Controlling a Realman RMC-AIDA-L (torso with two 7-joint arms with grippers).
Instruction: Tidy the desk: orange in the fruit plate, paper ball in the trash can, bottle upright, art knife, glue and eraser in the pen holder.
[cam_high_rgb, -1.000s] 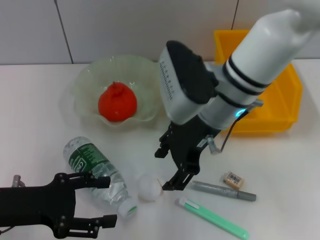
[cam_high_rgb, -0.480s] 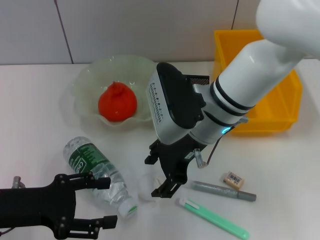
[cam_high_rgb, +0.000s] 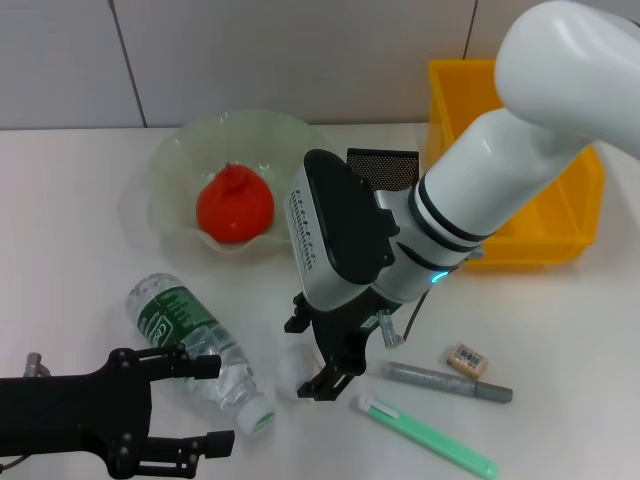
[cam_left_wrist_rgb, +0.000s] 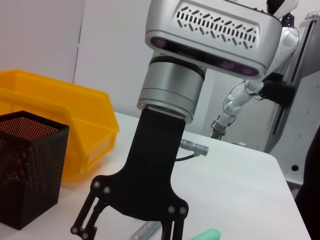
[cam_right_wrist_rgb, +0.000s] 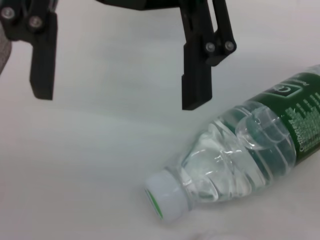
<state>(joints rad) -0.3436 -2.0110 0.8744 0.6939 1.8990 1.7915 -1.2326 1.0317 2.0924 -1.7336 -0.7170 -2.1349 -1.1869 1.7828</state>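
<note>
Orange (cam_high_rgb: 234, 208) already sits in the green plate (cam_high_rgb: 170, 165). Right claw (cam_high_rgb: 318, 362) spread wide, hangs over the paper ball (cam_high_rgb: 291, 371), not gripping. Bottle (cam_high_rgb: 198, 348) lies on its side by the left claw (cam_high_rgb: 205, 405), also open. Eraser (cam_high_rgb: 467, 359) not yet in the mesh cup (cam_high_rgb: 383, 167); yellow bin (cam_high_rgb: 570, 215) at rear right.

No wording I can read anywhere. The bottle (cam_right_wrist_rgb: 240, 160) has white print on its green label (cam_right_wrist_rgb: 297, 125), too blurred to make out. The eraser (cam_high_rgb: 467, 359) shows only barcode-like lines, no legible digits.
</note>
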